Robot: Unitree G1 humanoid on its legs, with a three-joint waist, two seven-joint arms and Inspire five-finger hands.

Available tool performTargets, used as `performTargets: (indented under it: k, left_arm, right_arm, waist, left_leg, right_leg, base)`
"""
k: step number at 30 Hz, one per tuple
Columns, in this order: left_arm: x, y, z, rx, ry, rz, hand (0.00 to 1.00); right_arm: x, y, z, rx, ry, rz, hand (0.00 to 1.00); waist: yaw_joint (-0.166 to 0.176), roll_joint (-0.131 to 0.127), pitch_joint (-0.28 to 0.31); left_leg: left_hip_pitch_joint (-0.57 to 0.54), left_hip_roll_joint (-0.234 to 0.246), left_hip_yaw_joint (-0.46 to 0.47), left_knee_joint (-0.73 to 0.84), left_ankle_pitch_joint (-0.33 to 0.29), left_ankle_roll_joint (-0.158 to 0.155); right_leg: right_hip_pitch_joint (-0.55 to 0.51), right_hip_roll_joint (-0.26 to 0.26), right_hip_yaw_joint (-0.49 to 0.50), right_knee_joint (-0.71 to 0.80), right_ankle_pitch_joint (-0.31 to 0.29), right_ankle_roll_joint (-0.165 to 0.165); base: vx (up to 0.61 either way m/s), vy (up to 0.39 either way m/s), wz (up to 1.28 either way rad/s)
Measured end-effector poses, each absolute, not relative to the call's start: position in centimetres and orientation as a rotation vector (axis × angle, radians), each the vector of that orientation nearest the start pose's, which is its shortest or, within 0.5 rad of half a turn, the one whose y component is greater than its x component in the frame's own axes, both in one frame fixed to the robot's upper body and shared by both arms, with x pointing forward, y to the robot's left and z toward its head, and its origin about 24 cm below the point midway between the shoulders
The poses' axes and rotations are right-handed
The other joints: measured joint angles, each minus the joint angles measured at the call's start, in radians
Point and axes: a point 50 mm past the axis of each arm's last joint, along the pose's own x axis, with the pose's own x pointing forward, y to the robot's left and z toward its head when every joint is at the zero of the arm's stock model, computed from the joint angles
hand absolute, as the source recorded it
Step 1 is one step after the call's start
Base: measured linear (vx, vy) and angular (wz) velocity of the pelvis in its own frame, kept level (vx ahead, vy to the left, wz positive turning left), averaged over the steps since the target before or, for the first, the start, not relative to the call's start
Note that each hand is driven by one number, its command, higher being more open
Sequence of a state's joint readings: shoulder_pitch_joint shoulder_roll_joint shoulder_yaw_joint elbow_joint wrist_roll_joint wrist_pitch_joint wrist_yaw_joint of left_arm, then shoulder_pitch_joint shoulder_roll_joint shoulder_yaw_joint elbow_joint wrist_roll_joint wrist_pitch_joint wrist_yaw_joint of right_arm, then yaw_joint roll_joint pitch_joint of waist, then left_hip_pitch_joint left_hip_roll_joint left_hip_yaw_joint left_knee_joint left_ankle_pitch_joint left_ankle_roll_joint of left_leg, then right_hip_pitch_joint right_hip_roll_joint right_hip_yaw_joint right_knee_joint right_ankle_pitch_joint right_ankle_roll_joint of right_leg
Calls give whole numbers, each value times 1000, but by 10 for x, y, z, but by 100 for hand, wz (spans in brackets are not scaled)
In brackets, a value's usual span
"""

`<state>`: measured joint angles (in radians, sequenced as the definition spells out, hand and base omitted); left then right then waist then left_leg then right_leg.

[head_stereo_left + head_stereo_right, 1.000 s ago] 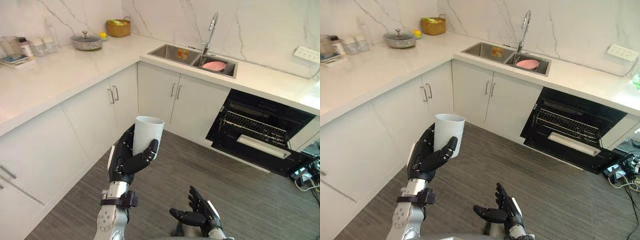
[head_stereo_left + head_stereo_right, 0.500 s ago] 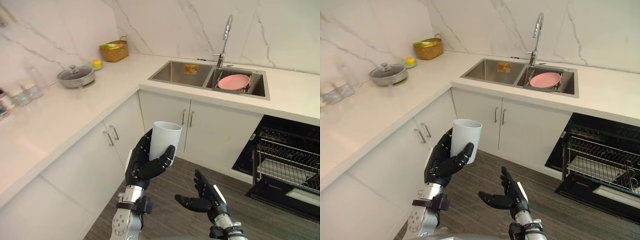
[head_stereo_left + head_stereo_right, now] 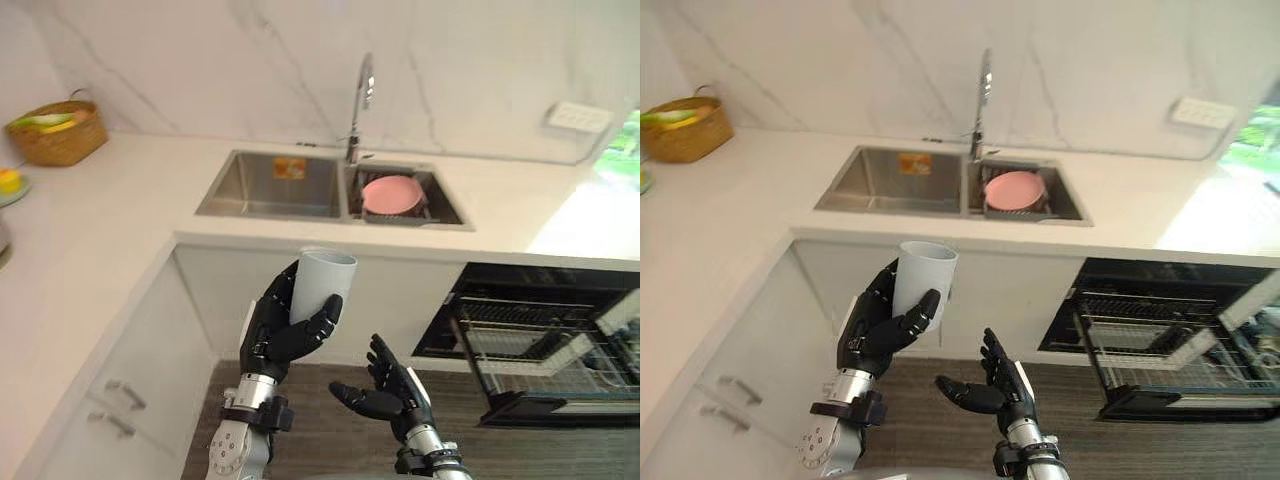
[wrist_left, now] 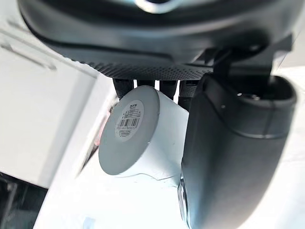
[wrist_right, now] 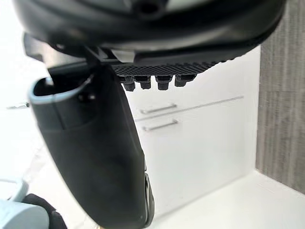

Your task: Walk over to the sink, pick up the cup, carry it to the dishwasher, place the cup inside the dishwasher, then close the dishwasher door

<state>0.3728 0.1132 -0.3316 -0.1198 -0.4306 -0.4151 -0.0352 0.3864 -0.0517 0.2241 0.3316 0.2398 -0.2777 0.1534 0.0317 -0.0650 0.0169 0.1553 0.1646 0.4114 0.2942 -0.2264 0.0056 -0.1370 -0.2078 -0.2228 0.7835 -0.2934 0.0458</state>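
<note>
**A:** Where is the cup sitting right now?

**B:** The left hand (image 3: pixel 278 338) is gripping the cup (image 3: pixel 323 286). The white cup is standing upright, mouth up, and hanging over the floor (image 3: pixel 320 430) in front of the cabinet doors (image 3: pixel 225 300) under the sink (image 3: pixel 268 186).

**A:** What is the grip looking like?

**B:** The fingers are curling round the cup's far side and the thumb is pressing across the near side. In the left wrist view the thumb (image 4: pixel 224 157) is lying along the cup wall and the fingers (image 4: pixel 167 88) are showing past its base. The base is facing the camera and carrying a label (image 4: pixel 130 120).

**A:** And the right hand?

**B:** The right hand (image 3: pixel 388 396) is hovering just beside the left, lower down. Its fingers are spreading loose, palm turned inward, and it is holding nothing.

**A:** Where is the dishwasher?

**B:** The dishwasher (image 3: pixel 520 300) is sitting to the robot's right, under the countertop (image 3: pixel 110 215), apart from both hands. It is standing open, with a wire rack (image 3: pixel 535 345) showing inside.

**A:** Anything else around the sink?

**B:** The sink is showing 2 basins. A pink plate (image 3: pixel 391 193) is lying in the right 1, just beside the faucet (image 3: pixel 361 95). A wicker basket (image 3: pixel 56 131) is sitting on the countertop far to the left. A wall socket (image 3: pixel 578 117) is showing on the wall to the right.
</note>
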Motion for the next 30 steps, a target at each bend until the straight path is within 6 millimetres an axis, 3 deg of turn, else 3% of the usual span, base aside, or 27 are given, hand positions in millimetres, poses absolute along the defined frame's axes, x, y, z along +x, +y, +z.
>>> performTargets:
  k: [1,2,3,5,7,10,11,13,14,15,16,17,18,19,20,21,23,24,25,26,28,30]
  left_arm:
    - [169,126,26,-407,-111,-111,0]
    - [169,130,25,-399,-108,-95,0]
    - [169,141,21,-375,-98,-52,0]
    - [168,145,7,-381,-37,14,0]
    - [170,139,5,-380,-26,-10,0]
    - [173,134,6,-367,-35,-36,0]
    - [173,134,6,-364,-32,-35,0]
    - [172,134,6,-362,-33,-31,0]
    - [172,135,6,-364,-40,-18,0]
    - [172,136,7,-371,-48,-2,0]
    - [173,137,10,-373,-72,5,0]
    - [173,144,17,-356,-112,8,0]
    - [177,139,16,-375,-116,10,0]
    - [176,138,13,-375,-97,14,0]
    - [175,139,11,-373,-85,15,0]
    - [172,139,9,-373,-71,18,0]
    - [171,138,8,-375,-65,18,0]
    - [171,137,8,-377,-60,21,0]
    - [169,137,7,-382,-50,32,0]
    - [169,136,7,-382,-47,30,0]
    - [171,136,17,-390,-86,20,0]
    - [172,135,24,-398,-116,13,0]
  right_arm:
    - [133,-125,-78,226,428,173,100]
    - [135,-125,-79,221,430,181,100]
    - [138,-124,-81,214,433,202,100]
    - [142,-138,-88,153,465,216,100]
    - [139,-160,-92,110,492,169,100]
    - [137,-169,-94,94,513,134,100]
    - [139,-170,-94,91,509,134,100]
    - [139,-170,-93,90,506,139,100]
    - [138,-167,-92,99,500,143,100]
    - [141,-167,-90,100,488,147,100]
    - [146,-165,-86,102,466,151,100]
    - [149,-159,-82,122,439,155,100]
    - [158,-164,-78,100,415,157,100]
    - [165,-165,-76,88,406,165,100]
    - [166,-165,-75,88,403,168,100]
    - [166,-163,-75,92,401,175,100]
    - [166,-162,-75,93,402,181,100]
    - [165,-160,-76,90,411,190,100]
    - [163,-155,-78,83,422,209,100]
    - [161,-153,-78,91,424,210,100]
    - [162,-145,-72,102,393,229,100]
    - [163,-139,-69,118,373,248,100]
  waist:
    - [-6,-3,-1]
    - [-7,-9,-4]
    - [-10,-37,-6]
    - [-25,34,-8]
    - [-53,74,16]
    - [-57,58,32]
    - [-55,62,52]
    - [-49,81,69]
    - [-39,100,71]
    - [-19,145,54]
    - [-18,136,63]
    - [-17,80,64]
    - [-19,122,80]
    - [-15,127,90]
    - [-12,122,91]
    - [-2,106,98]
    - [6,110,97]
    - [11,113,95]
    - [14,116,79]
    - [12,112,67]
    - [11,82,60]
    - [17,76,59]
  left_leg:
    - [15,11,27,-15,-8,-17]
    - [18,7,41,-14,-13,-25]
    - [34,-30,51,-13,-22,-39]
    - [43,5,36,4,-45,-72]
    - [49,12,-12,-19,-61,-59]
    - [36,16,-46,39,-40,-68]
    - [8,46,-55,163,-35,-61]
    - [-61,106,-75,372,11,-15]
    - [-118,145,-96,501,92,26]
    - [-174,205,-133,579,172,35]
    - [-207,205,-146,633,187,38]
    - [-246,136,-159,664,118,-2]
    - [-273,117,-213,625,1,-20]
    - [-293,54,-214,547,-77,-10]
    - [-303,17,-213,497,-102,-12]
    - [-305,-51,-214,345,-102,-25]
    - [-321,-99,-241,143,-51,-44]
    - [-312,-105,-251,76,56,-35]
    - [-289,-105,-234,62,94,19]
    - [-286,-107,-223,64,84,23]
    - [-277,-109,-181,72,48,51]
    - [-238,-113,-155,47,33,59]
  right_leg:
    - [-52,6,-83,-92,10,-8]
    - [-70,7,-116,-169,55,-30]
    - [-94,6,-155,-327,204,-85]
    - [-65,71,-145,-398,207,-94]
    - [-65,108,-136,-419,210,-98]
    - [-55,126,-119,-443,200,-95]
    - [-8,144,-111,-493,206,-99]
    - [54,181,-109,-564,210,-94]
    - [98,221,-100,-644,206,-87]
    - [126,262,-101,-625,173,-109]
    - [106,257,-106,-520,150,-121]
    - [131,201,-55,-521,106,-106]
    - [135,236,-33,-539,112,-127]
    - [134,233,6,-542,127,-136]
    - [135,223,21,-544,127,-136]
    - [142,203,63,-552,127,-132]
    - [152,199,112,-565,127,-112]
    - [159,204,150,-561,116,-96]
    - [166,210,187,-561,112,-69]
    - [166,205,196,-561,109,-62]
    - [165,193,220,-562,99,-42]
    - [157,184,205,-504,90,-29]
  base:
    - [216,-48,-86]
    - [237,-95,-111]
    - [260,-120,-117]
    - [229,-92,-106]
    - [114,-31,-39]
    - [20,-60,-21]
    - [-35,-49,-36]
    - [-31,-45,-42]
    - [23,-84,-68]
    - [55,-84,-69]
    - [198,-96,-52]
    - [215,-45,-36]
    - [211,-21,-59]
    - [129,44,-63]
    - [126,39,-86]
    - [174,48,-93]
    - [178,68,-93]
    - [251,136,-91]
    - [272,149,-85]
    - [314,156,-67]
    - [315,133,-44]
    - [243,90,-40]
